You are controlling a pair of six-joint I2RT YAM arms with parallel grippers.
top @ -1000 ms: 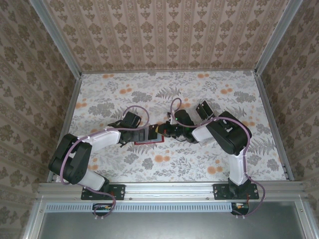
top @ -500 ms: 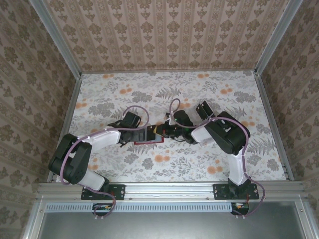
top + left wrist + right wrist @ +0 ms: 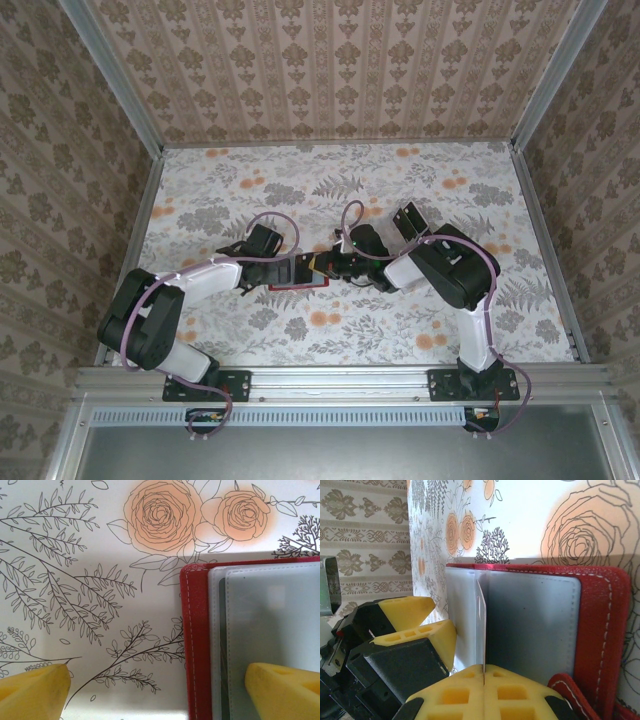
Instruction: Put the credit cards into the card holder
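**Red holder (image 3: 297, 283), open, mid-table: card insertion in hand**

Left gripper (image 3: 157, 692) spread wide, one pad (image 3: 280, 690) over the clear sleeve (image 3: 270, 620), likely steadying it. Right gripper (image 3: 484, 672) clenched on a thin leaf (image 3: 481, 625) standing edge-on; card or sleeve, cannot tell. Holder face up, long axis across the table (image 3: 400, 330). Next, I judge: feed a card squarely into the sleeve. Beyond: spare cards (image 3: 410, 218).
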